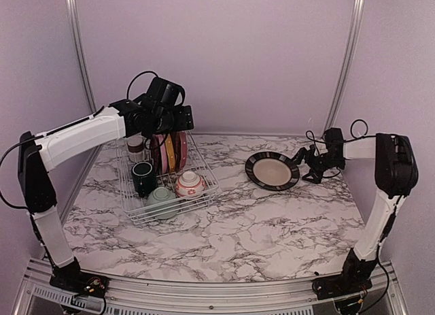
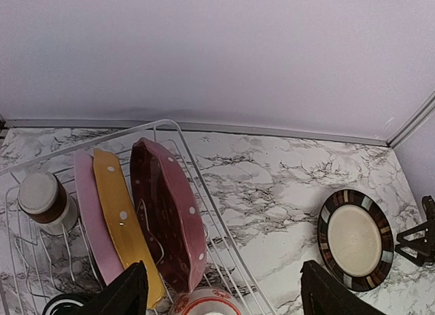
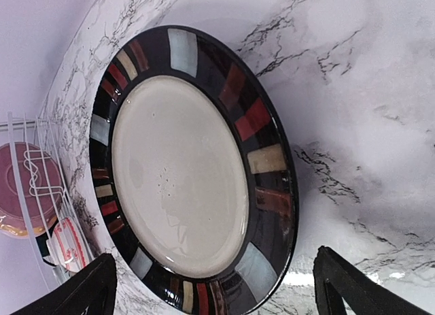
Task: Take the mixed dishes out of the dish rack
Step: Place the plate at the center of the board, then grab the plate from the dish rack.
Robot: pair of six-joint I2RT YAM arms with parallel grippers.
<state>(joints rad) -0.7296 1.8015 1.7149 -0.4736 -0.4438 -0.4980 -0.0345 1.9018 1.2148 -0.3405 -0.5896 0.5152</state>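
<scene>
black plate [image 1: 272, 171] lies flat on table [image 1: 238, 240], apart from dish rack [image 1: 207, 172].

Lighting: bright, even, diffuse. Shadows: I see only soft ones. Glare: mild sheen on black plate [image 3: 180, 175]. Focus: sharp throughout.

Green mug [image 2: 66, 301] mostly off-frame, btm.

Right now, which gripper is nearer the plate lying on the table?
Right. The right gripper sits just beside that plate, jaws open; the left gripper hangs over the rack, well away.
</scene>
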